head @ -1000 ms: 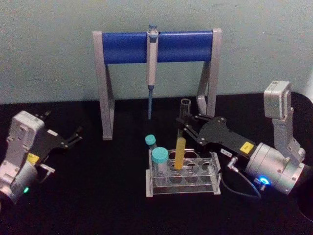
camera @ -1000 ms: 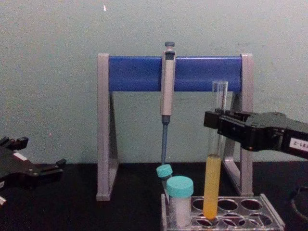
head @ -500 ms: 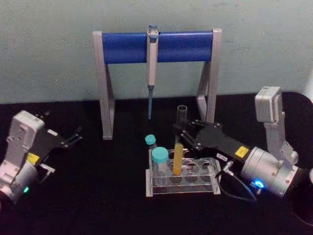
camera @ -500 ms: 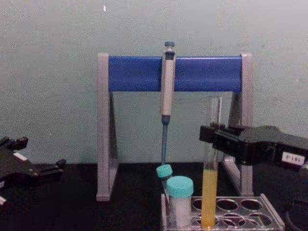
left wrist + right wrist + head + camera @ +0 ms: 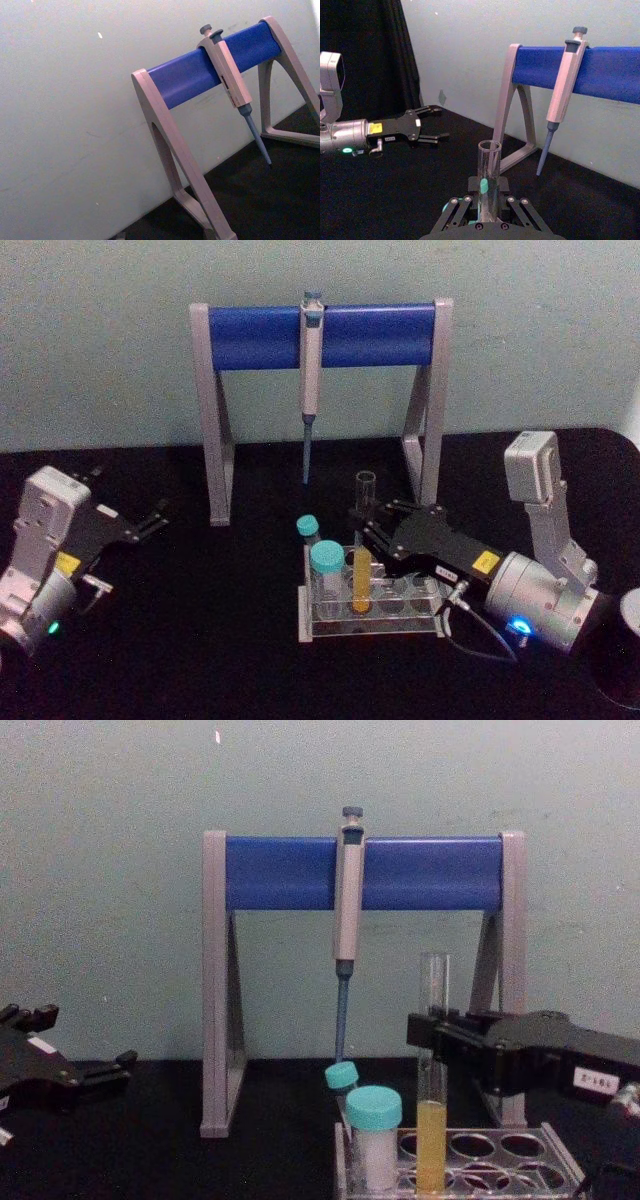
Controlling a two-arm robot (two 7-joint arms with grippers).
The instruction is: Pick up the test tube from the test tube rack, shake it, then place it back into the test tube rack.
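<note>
The test tube (image 5: 361, 575), clear glass with yellow liquid low down, stands upright with its lower part down in a hole of the clear test tube rack (image 5: 405, 618). My right gripper (image 5: 364, 527) is shut on the tube's glass above the liquid, reaching in from the right. The chest view shows the test tube (image 5: 432, 1135) sunk into the rack (image 5: 505, 1172), with the right gripper (image 5: 431, 1032) clamped at mid height. In the right wrist view the tube's open mouth (image 5: 489, 162) rises between the right gripper (image 5: 488, 199) fingers. My left gripper (image 5: 128, 498) rests open at the far left.
A wide teal-capped vial (image 5: 326, 575) and a small teal-capped tube (image 5: 308, 532) stand in the rack's left end, close to the test tube. Behind, a grey-and-blue pipette stand (image 5: 255, 336) holds a pipette (image 5: 310, 370). A grey round object (image 5: 629, 612) sits at the right edge.
My right gripper has come down and a little left with the test tube, lowering it deeper into the rack's hole. The left arm has not moved.
</note>
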